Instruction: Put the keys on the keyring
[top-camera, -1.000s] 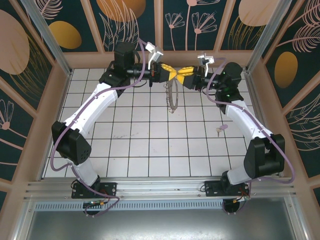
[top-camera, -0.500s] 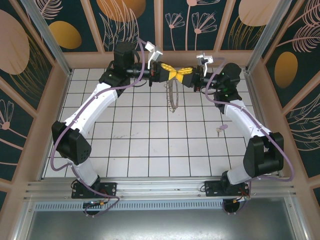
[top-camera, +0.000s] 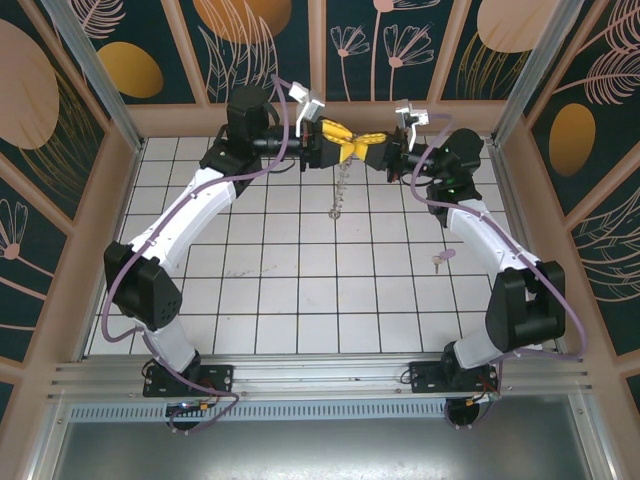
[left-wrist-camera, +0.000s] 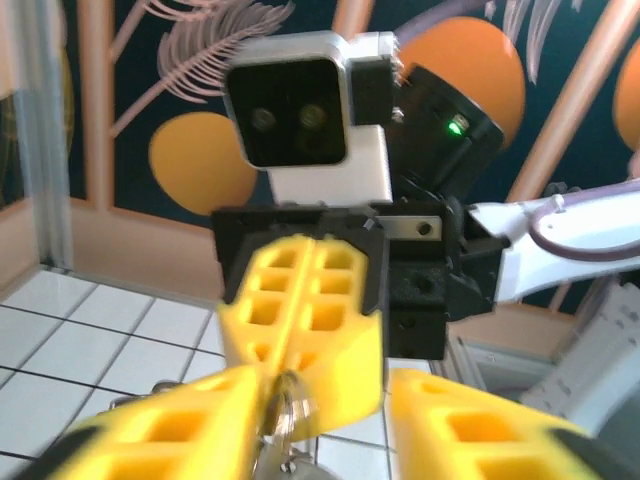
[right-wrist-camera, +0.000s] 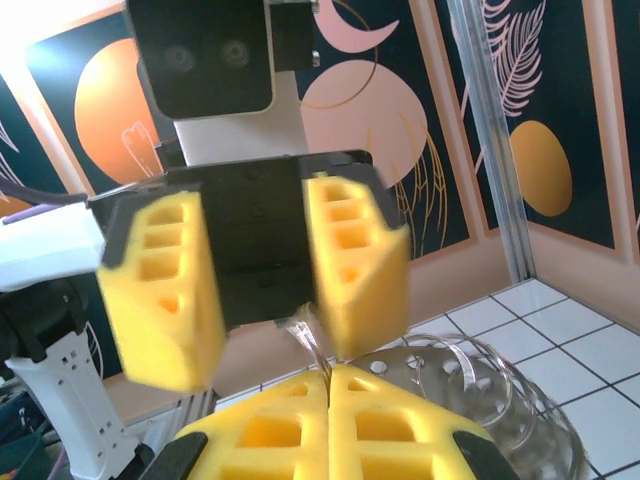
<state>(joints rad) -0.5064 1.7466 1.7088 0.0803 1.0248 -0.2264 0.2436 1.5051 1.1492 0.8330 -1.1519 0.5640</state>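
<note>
Up close in the right wrist view, the right gripper (right-wrist-camera: 330, 378) has its two yellow fingers pressed flat together at the bottom centre of the frame, clenched on the thin wire of the keyring (right-wrist-camera: 306, 338), which rises from the seam between them. Facing it, the left gripper (right-wrist-camera: 262, 300) stands released, with its yellow fingers (right-wrist-camera: 160, 290) spread to either side and a clear gap of black body between them. The wire passes just beside the inner face of the finger on the right of that gap; whether it touches that pad I cannot tell. To the lower right the rest of the hoop curves away, fringed with small wire rings.

From the top external view the two grippers meet nose to nose at the upper centre, above the far rows of the white tiled floor (top-camera: 300, 290). The keyring hangs straight down from them, seen nearly edge-on as a narrow line. One small key (top-camera: 438, 260) lies on the tiles at centre right, well apart from the hoop and close to the right arm's forearm. Dark walls (top-camera: 170, 40) painted with orange discs and pale leaves close in the space.
</note>
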